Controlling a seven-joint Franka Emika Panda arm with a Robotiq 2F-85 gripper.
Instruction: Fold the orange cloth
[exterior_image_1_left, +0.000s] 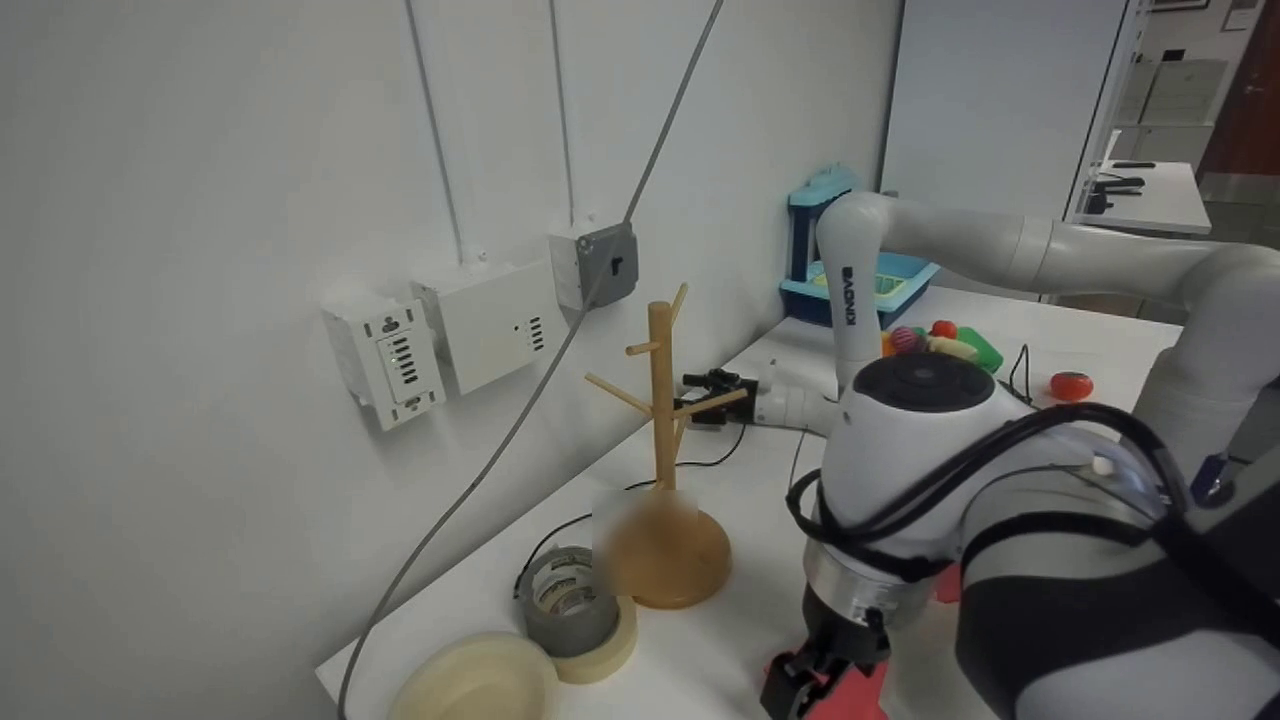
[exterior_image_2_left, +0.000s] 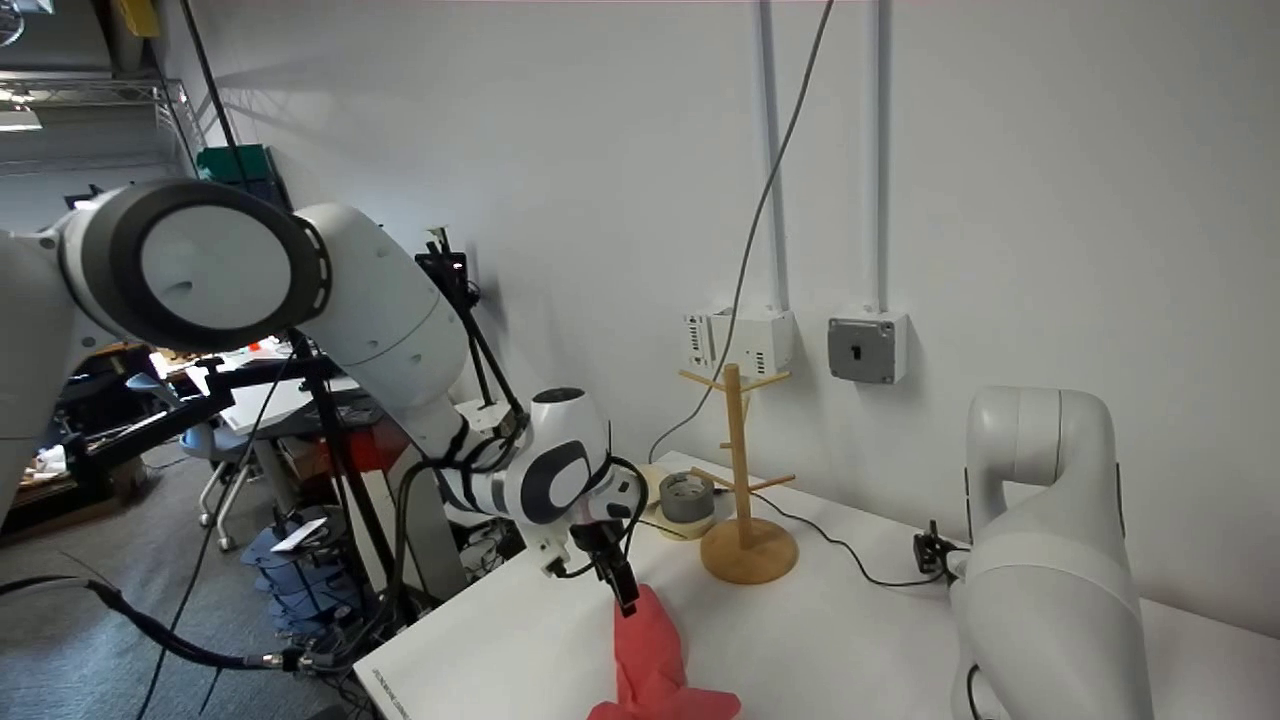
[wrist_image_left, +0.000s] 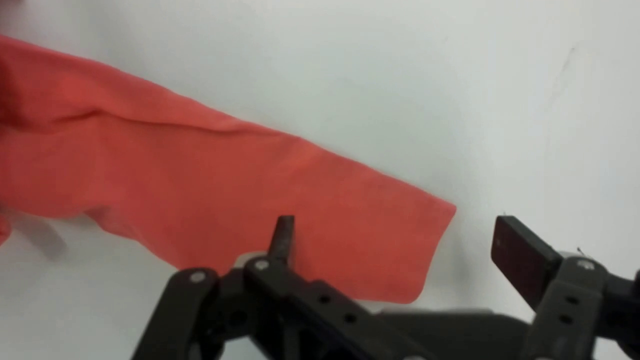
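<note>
Apparently the pre-grasp step: fold not yet made, as judged. Next move, by the same judgement: a short descent, a pinch, then a lift and turn-over.

Listed left to right, as in an exterior view:

Arm (exterior_image_2_left: 400, 335): stretched from the left over the worktop (exterior_image_2_left: 520, 645), high at the elbow, sloping down to the wrist.

Gripper (wrist_image_left: 395, 230): pointing down with a slight lean, inside the worktop's left edge; jaws spread wide, nothing grasped. In the wrist view, one jaw shows over the cloth (wrist_image_left: 240, 190), the other past its end; contact cannot be told.

Cloth: rumpled, lying on the worktop, narrow end beneath the gripper and toward the far corner, remainder cut off by the frame.

Stand (exterior_image_2_left: 739, 465): upright, farther right, nearer the far edge, apart from the cloth.
</note>
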